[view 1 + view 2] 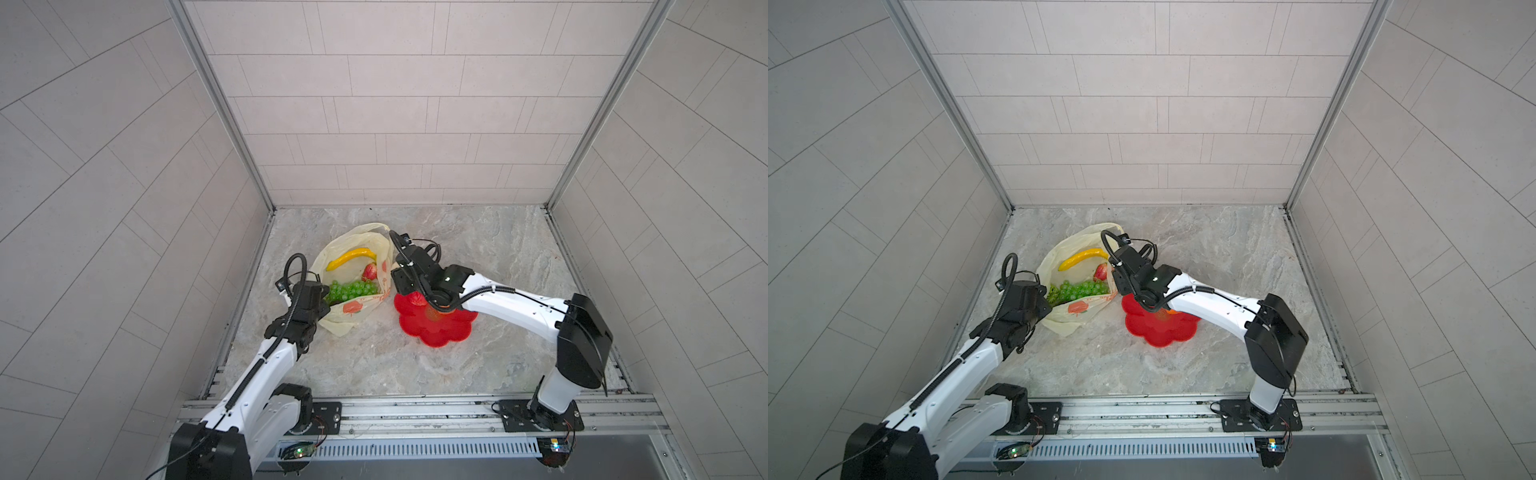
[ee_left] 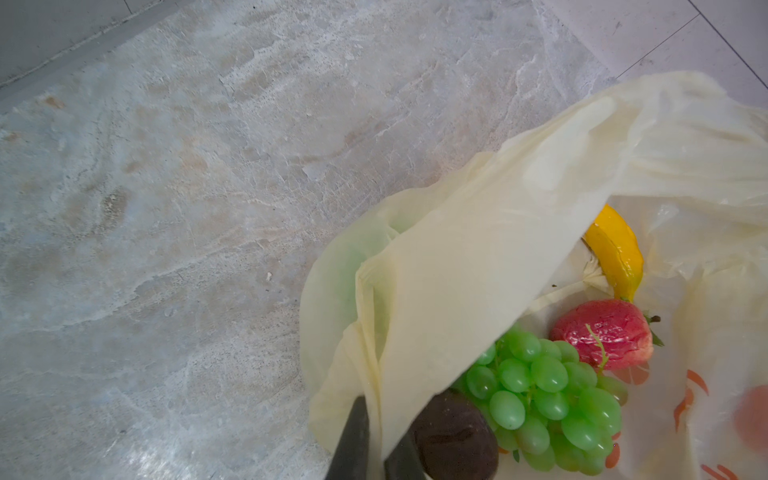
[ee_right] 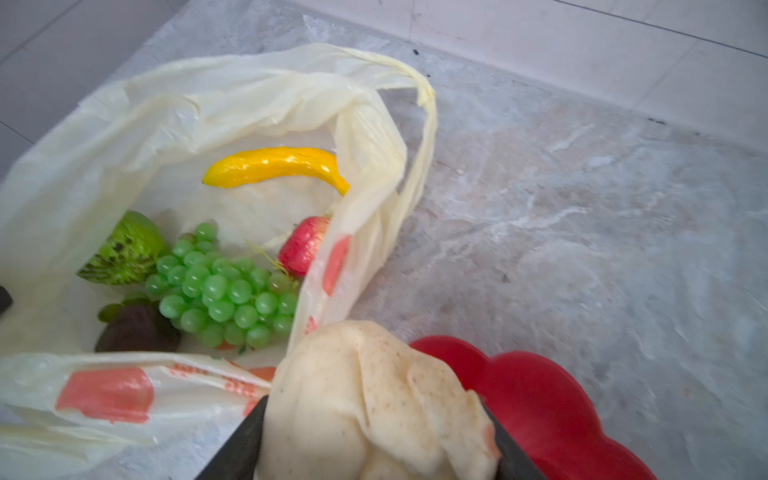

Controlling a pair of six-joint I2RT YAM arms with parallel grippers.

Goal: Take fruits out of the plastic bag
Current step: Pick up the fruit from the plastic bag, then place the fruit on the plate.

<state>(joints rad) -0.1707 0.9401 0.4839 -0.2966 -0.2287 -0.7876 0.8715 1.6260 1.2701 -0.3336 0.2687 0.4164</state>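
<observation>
The pale-yellow plastic bag point(image 1: 365, 239) point(image 1: 1067, 324) lies open at the left of the floor. Inside lie a yellow banana point(image 1: 351, 257) point(image 3: 274, 166), a green grape bunch point(image 1: 353, 290) point(image 2: 548, 399), a strawberry point(image 1: 1100, 272) point(image 2: 602, 332), a green fruit point(image 3: 126, 249) and a dark purple-brown piece point(image 2: 453, 436). My left gripper point(image 2: 382, 419) is shut on a fold of the bag's near rim. The right gripper point(image 3: 372, 401) is shut on a beige fruit point(image 3: 353, 374), just outside the bag's right edge and over the rim of the red dish point(image 3: 540, 399).
The red flower-shaped dish point(image 1: 436, 328) point(image 1: 1163, 332) sits right of the bag, partly under my right arm, with a red piece point(image 1: 415, 298) on it. Tiled walls close in the marble floor on three sides. A metal rail runs along the front.
</observation>
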